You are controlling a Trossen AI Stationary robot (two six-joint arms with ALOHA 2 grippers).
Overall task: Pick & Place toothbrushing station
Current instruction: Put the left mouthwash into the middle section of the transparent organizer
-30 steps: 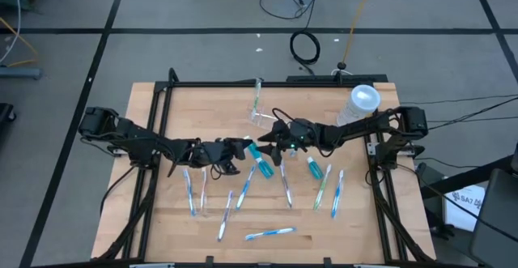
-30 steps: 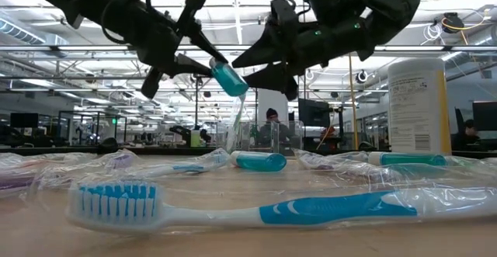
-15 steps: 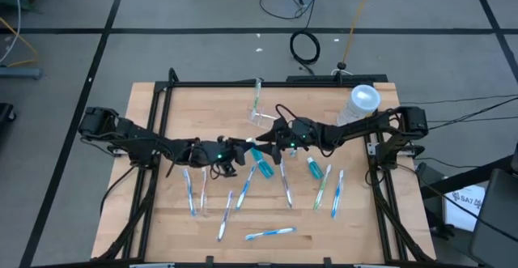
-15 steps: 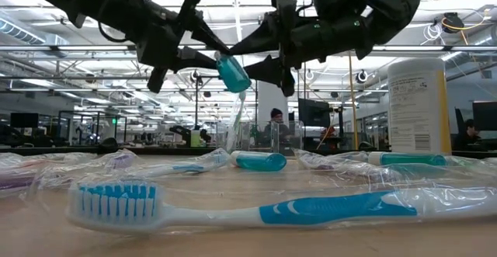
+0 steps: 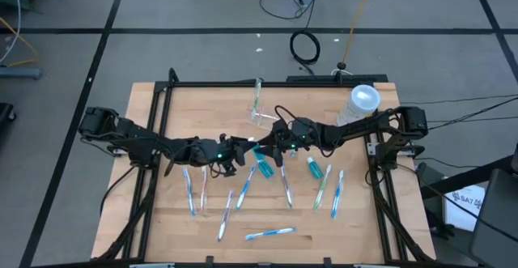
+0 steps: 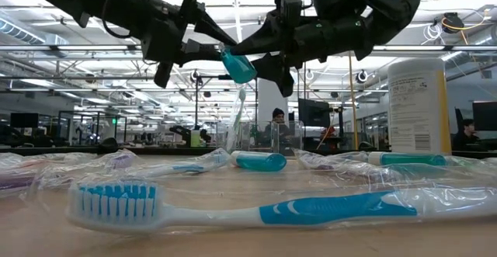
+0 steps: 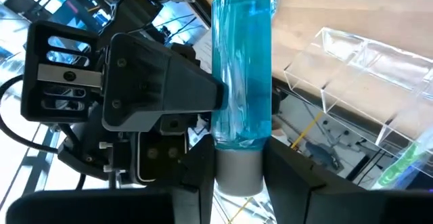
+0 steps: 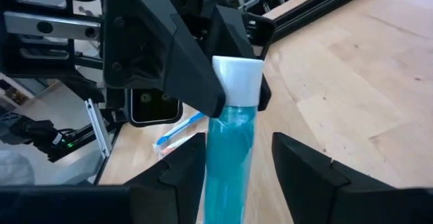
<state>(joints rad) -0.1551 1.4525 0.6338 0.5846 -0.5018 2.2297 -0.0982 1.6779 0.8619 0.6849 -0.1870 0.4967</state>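
My right gripper (image 6: 268,53) has closed in: its fingers now straddle the blue tube (image 6: 238,65), clamped at its white cap by my left gripper (image 6: 203,43) — handover nearly ready.

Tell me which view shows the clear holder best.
The left wrist view: the clear holder fills its right side, with compartment walls distinct. The high view shows it small at the table's far middle. The low view shows it faintly behind the arms. The right wrist view misses it.

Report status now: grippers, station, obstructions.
Left gripper shut on teal tube by its white cap, mid-air. Right gripper astride the tube's body, closing. Clear station untouched behind. Nothing blocking.
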